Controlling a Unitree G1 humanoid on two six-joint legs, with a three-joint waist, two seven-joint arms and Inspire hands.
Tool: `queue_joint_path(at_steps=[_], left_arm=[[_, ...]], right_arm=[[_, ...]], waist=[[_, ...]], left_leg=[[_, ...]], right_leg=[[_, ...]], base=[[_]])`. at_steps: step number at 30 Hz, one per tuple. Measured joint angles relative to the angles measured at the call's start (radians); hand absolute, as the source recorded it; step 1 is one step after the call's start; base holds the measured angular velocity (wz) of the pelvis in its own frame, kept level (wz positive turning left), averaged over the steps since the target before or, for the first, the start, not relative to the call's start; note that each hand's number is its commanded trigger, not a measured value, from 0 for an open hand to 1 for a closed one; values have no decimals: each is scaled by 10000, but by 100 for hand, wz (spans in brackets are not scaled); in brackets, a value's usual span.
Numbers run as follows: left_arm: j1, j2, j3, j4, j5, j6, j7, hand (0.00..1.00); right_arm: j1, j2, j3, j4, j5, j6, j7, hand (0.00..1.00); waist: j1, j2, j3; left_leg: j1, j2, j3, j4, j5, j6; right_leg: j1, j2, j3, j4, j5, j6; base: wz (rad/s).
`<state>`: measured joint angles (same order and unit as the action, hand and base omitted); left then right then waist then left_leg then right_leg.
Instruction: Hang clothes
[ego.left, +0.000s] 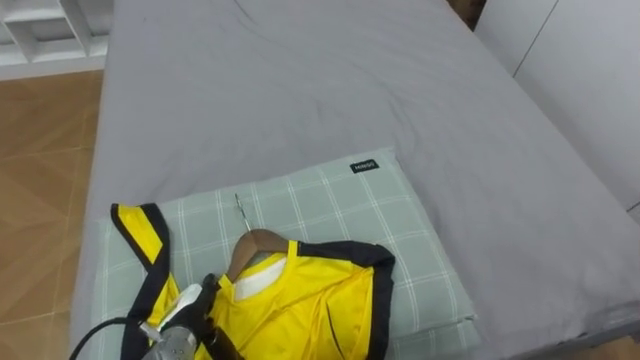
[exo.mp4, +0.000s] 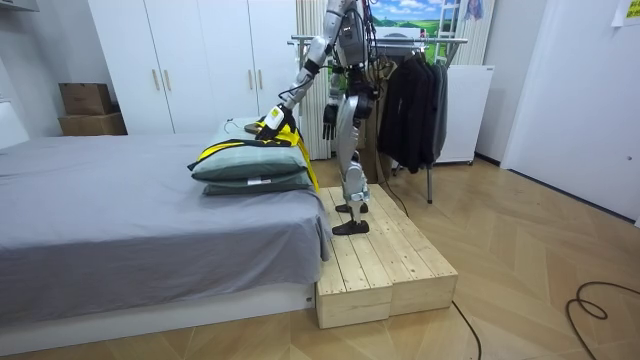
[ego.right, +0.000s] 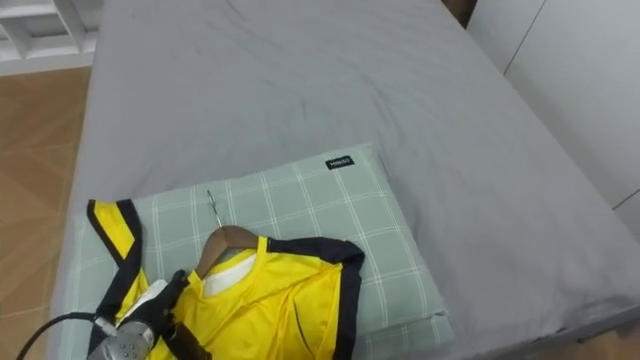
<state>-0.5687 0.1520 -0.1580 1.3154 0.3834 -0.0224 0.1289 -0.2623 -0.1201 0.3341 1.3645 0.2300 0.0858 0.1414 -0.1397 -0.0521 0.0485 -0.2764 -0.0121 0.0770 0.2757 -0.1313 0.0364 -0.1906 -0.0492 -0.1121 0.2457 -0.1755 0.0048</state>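
Yellow jersey (ego.left: 300, 305), mounted on a wooden hanger (ego.left: 255, 243), lies on the checked pillow (ego.left: 330, 200) on the grey bed (ego.left: 300, 80). My left hand (ego.left: 185, 318) contacts its shoulder. My right hand (exo.mp4: 328, 118) hangs at my side. I cannot tell the grasp state of my left hand; the right is open and holds nothing.

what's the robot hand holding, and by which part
The left robot hand lies on the yellow shirt at its shoulder, beside the hanger; a closed hold cannot be told.

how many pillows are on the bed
2, stacked on the bed near the robot: the top pillow under the yellow shirt, the lower pillow beneath it.
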Motion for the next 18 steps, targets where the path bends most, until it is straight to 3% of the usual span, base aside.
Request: queue_joint_path(at_steps=[11,12,13,14,15,18], left_arm=[[-166,12,376,0,1,-75,197,0],[-179,11,378,0,0,-84,197,21],[-211,10,376,0,0,-90,196,52],[-224,10,376,0,0,-90,196,60],[-234,10,376,0,0,-91,196,100],[-238,11,377,1,-2,-92,347,100]], right_arm=[[-11,123,-6,-1,0,-6,134,0],[-11,134,-6,-1,0,-7,135,0],[-10,143,-5,0,1,-8,136,0],[-9,148,-5,0,0,-8,135,0],[-10,155,-5,-2,0,-14,135,0],[-7,162,-4,0,0,-26,136,0]], waist=[[30,-279,-7],[24,-292,-9],[0,-296,-7],[-10,-299,-6],[-13,-300,-7],[-12,-298,-6]], left_leg=[[-189,2,-106,201,11,7],[-246,2,-132,272,11,8],[-275,2,-159,310,11,8],[-277,2,-173,312,11,8],[-277,2,-193,323,11,8],[-278,8,-226,339,11,7]], right_leg=[[-76,-4,-156,83,3,-7],[-76,-6,-193,90,3,-7],[-77,-6,-214,92,6,-12],[-77,-6,-214,95,8,-14],[-74,-5,-221,111,8,-14],[-62,1,-259,127,12,-22]], base=[[2],[10],[10],[8],[4],[1]])
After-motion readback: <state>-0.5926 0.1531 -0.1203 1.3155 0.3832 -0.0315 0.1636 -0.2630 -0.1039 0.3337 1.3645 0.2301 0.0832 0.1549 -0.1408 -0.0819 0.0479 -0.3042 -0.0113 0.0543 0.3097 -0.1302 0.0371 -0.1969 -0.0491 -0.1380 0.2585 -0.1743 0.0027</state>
